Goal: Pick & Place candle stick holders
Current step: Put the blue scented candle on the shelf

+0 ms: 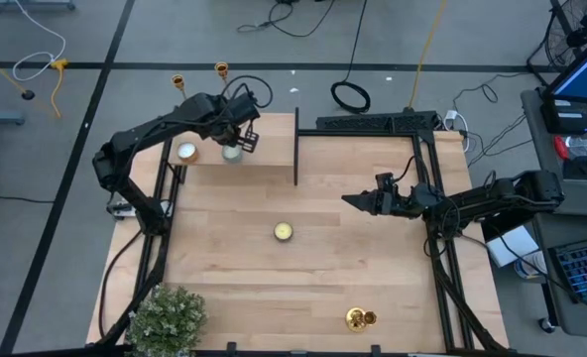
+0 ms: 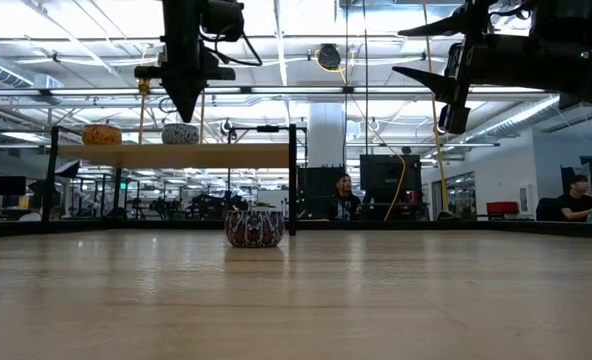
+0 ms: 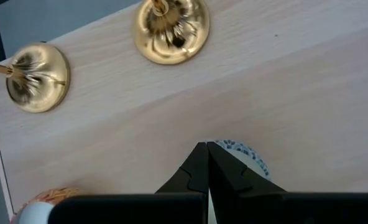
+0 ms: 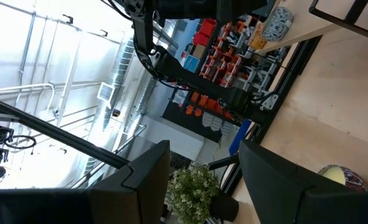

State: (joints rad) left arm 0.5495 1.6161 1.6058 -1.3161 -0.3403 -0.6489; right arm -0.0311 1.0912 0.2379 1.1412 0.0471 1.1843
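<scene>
Three gold candle stick holders can be counted from above. Two of them (image 1: 177, 81) (image 1: 221, 69) stand side by side on the raised shelf (image 1: 274, 124) at about 11 o'clock on the counter (image 1: 303, 278). The left wrist view looks down on their two round shiny bases (image 3: 38, 77) (image 3: 171, 28), close together but not touching. The third candle stick holder (image 1: 360, 318) is far away from them, at about 5 o'clock near the front edge of the counter.

There are three small round candles. One candle (image 1: 186, 152) and another candle (image 1: 232, 152) sit near each other on the shelf, just in front of the two holders. The last candle (image 1: 284, 232) sits alone in the middle of the counter, and in the low view it shows as a little patterned cup (image 2: 254, 227).

The left hand (image 1: 242, 129) hangs over the shelf, right above the second candle. Its two fingers (image 3: 199, 168) are clenched tight together and hold nothing.

The right hand (image 1: 356, 199) hangs in the air at about 2 o'clock, pointing toward the middle. Its fingers (image 4: 150, 165) are apart, released, with nothing between them.

One green bushy plant (image 1: 167, 319) stands at the 7 o'clock corner.
</scene>
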